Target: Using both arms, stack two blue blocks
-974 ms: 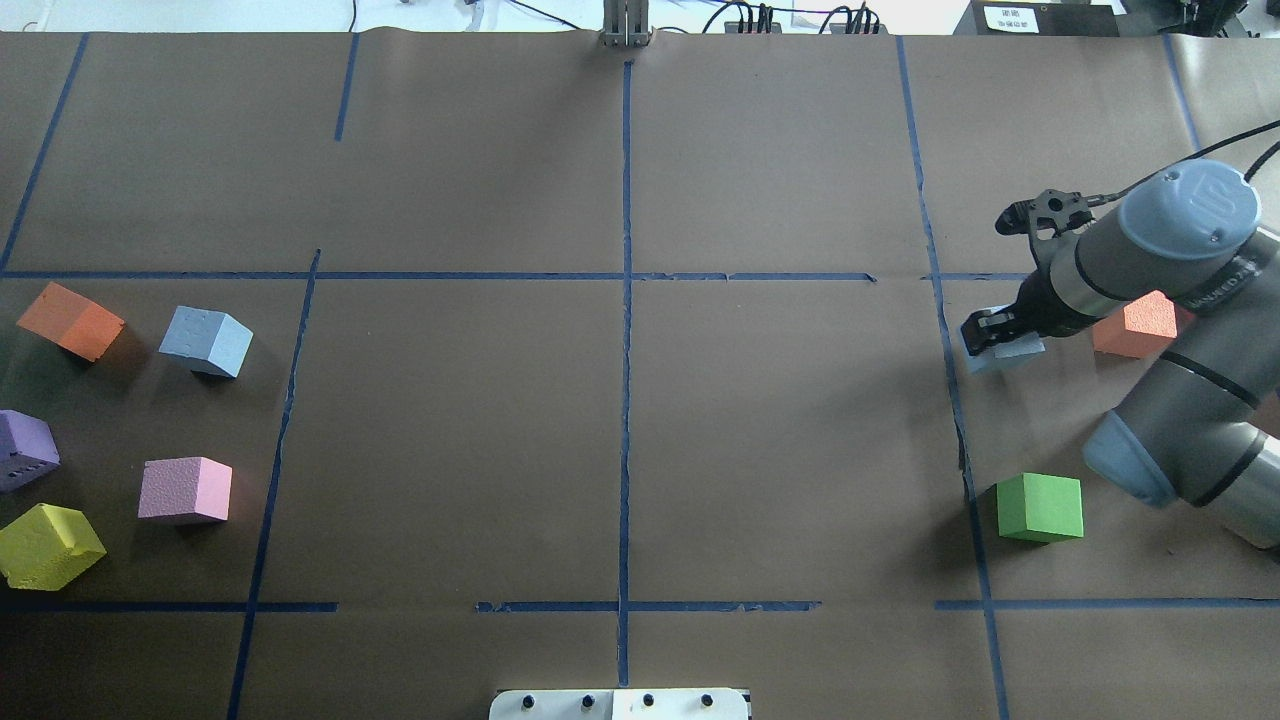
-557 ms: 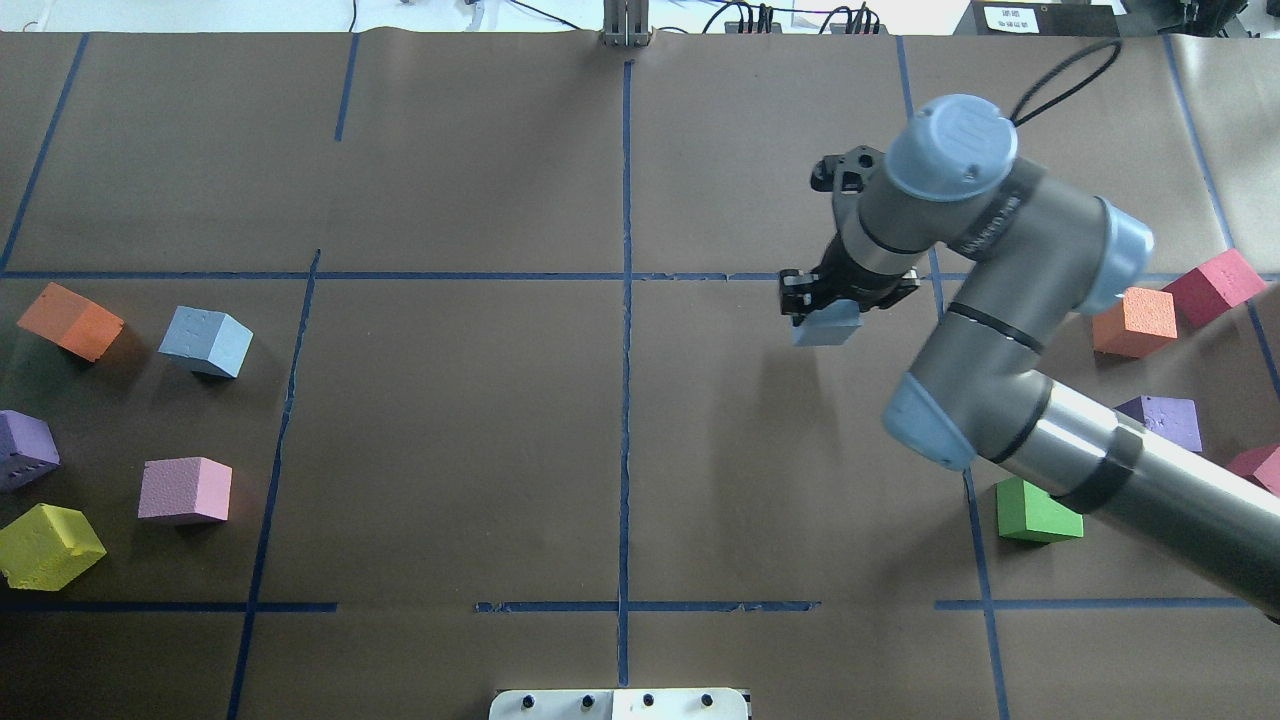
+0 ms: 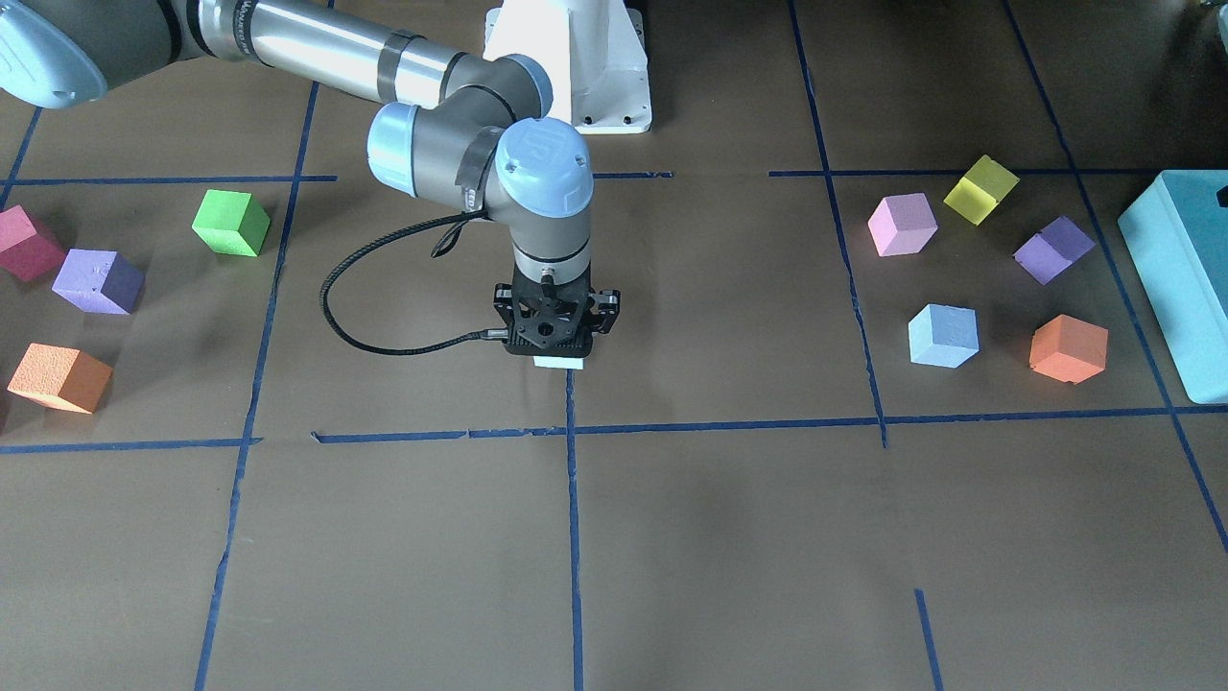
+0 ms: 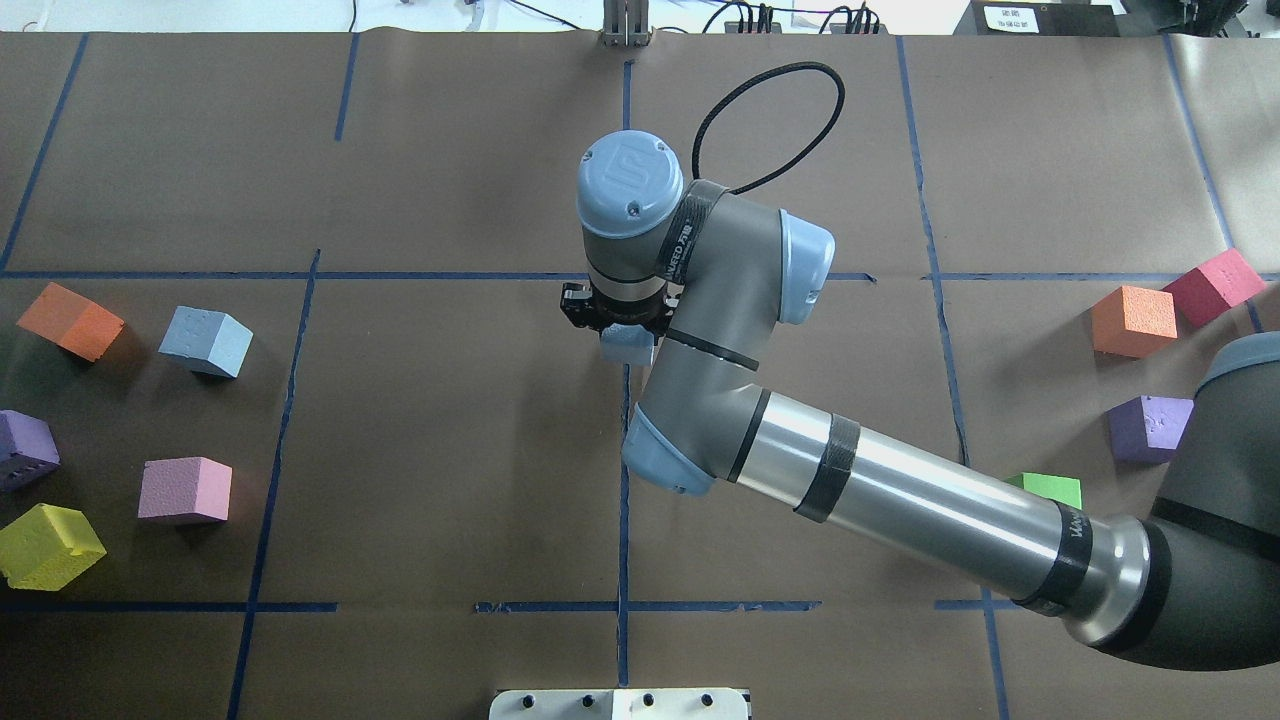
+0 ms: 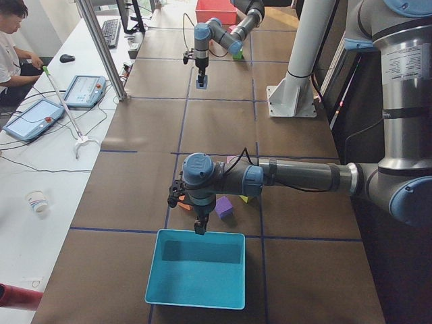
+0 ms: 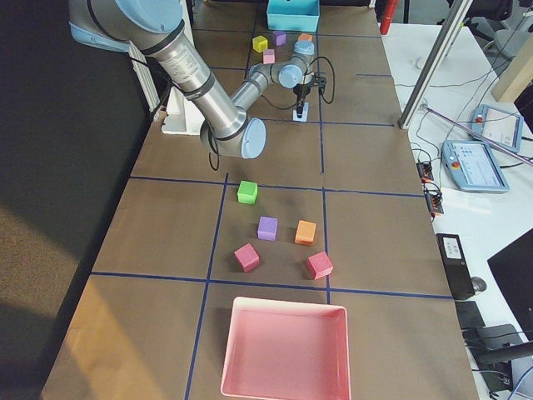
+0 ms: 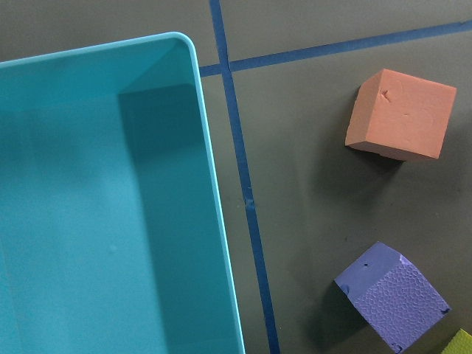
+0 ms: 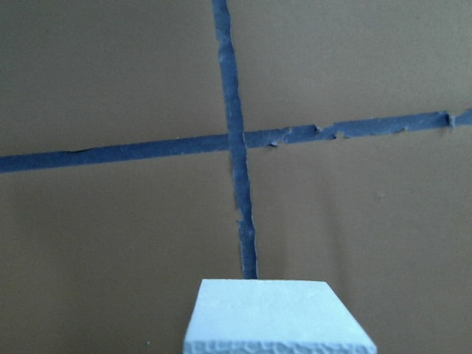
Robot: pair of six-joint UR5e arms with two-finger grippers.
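A teal bin [image 7: 110, 221] lies near an orange cube [image 7: 402, 114] and a purple cube [image 7: 391, 295]; a green cube [image 3: 230, 223] sits apart.

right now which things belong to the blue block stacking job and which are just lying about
Job: held blue block, right gripper, free blue block.
Lying about: pink cube, yellow cube, green cube, red cubes, orange cubes, purple cubes, teal box, pink tray.

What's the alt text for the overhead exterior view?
The right arm reaches from lower right to the centre tape line, jaws shut on a blue block. The second blue block sits far left beside an orange cube.
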